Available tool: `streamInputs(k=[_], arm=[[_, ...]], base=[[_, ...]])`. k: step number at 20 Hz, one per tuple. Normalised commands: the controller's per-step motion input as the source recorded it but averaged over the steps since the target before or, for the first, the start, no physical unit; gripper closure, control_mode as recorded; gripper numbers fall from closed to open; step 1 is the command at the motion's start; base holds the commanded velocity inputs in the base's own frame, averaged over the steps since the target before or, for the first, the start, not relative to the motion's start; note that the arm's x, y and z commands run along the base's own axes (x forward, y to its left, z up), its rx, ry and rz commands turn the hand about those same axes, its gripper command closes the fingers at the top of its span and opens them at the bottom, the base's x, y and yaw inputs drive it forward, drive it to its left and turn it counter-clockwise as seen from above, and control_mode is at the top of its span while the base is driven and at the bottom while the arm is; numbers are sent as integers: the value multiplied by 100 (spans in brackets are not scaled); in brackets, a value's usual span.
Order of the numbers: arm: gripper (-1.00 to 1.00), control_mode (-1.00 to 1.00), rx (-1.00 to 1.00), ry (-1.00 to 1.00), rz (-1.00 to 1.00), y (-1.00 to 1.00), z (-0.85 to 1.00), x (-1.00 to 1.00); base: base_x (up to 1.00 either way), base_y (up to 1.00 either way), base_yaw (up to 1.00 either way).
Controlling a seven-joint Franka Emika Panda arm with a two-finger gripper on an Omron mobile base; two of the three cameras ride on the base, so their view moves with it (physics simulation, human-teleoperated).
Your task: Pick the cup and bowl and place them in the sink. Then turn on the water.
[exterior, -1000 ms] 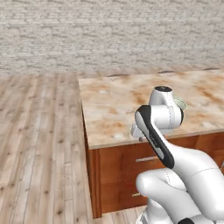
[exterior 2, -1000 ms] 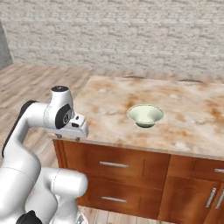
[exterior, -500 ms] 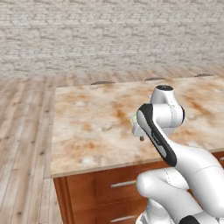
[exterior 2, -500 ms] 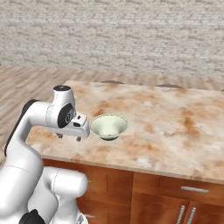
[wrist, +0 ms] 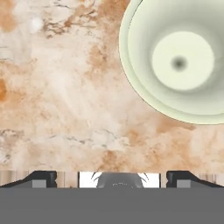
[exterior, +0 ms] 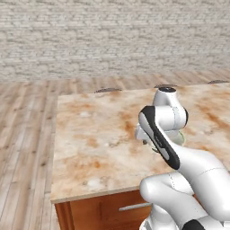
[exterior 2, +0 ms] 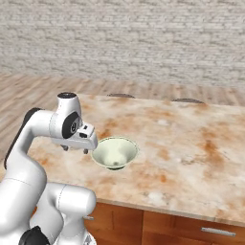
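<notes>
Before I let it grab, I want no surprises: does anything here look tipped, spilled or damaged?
Nothing stands out. The bowl sits upright and empty on the marble counter, with no spill or crack visible. The open gripper hangs just beside the bowl.

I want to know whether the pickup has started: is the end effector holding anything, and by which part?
Nothing is held. The end effector is open above the bare counter, and the bowl sits apart from its fingertips, untouched.

Bowl (exterior 2: 115, 152) on counter (exterior 2: 191, 153), near its front edge, end effector (exterior 2: 76, 149) just left
</notes>
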Motion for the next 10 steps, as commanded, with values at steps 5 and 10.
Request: streamInputs(k=[5, 10], arm=[[-100, -100, 0, 0, 0, -6, 7, 0], [-100, -100, -5, 12, 0, 0, 35, 14]], base=[[5, -3, 0], [0, 0, 0]])
